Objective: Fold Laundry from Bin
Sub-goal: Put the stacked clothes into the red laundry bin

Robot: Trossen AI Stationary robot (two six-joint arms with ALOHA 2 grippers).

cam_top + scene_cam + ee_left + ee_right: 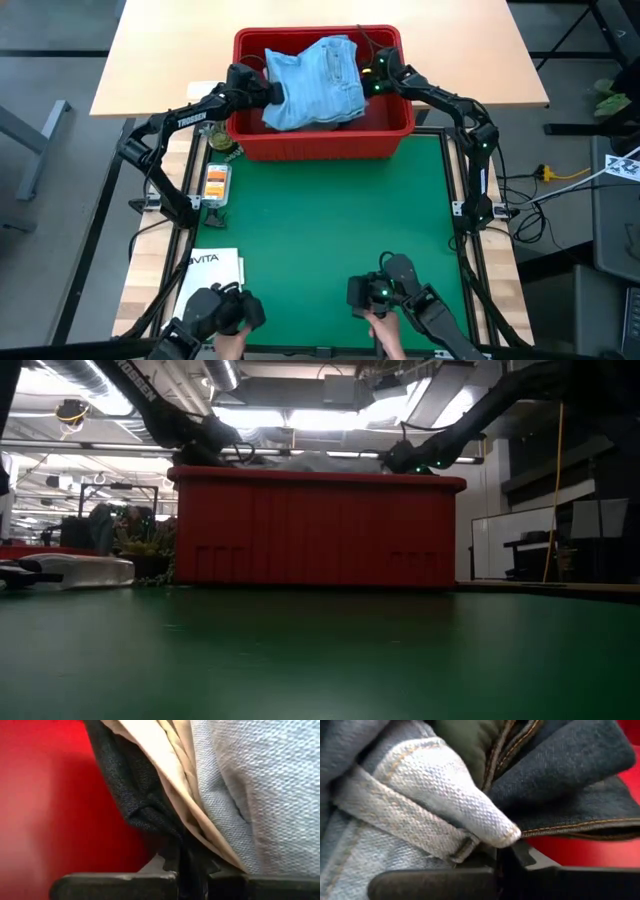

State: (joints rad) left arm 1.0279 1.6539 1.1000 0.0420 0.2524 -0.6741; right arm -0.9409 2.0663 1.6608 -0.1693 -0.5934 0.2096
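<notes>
Denim grip, right claw (502,855): jaws closed, a fold of the pale jeans (318,82) looks pinched between them at the bin's right wall.
Left claw (182,870): closed at the bin's left wall, apparently nipping dark cloth (132,795) with a tan garment (175,780) just beside it.
Laundry: all of it heaped in the red bin (320,148) at the far edge of the mat; jeans on top, green shirt (465,740) tucked under.
Progress: barely begun, I'd say; nothing out, nothing folded, every piece left to do.
Surface: green mat (330,220) bare; white VITA bag (212,268) near left, small clutter along the left edge.
Room: pale wooden table (160,50) beyond the bin; grey floor, cables right, ceiling lights overhead.
</notes>
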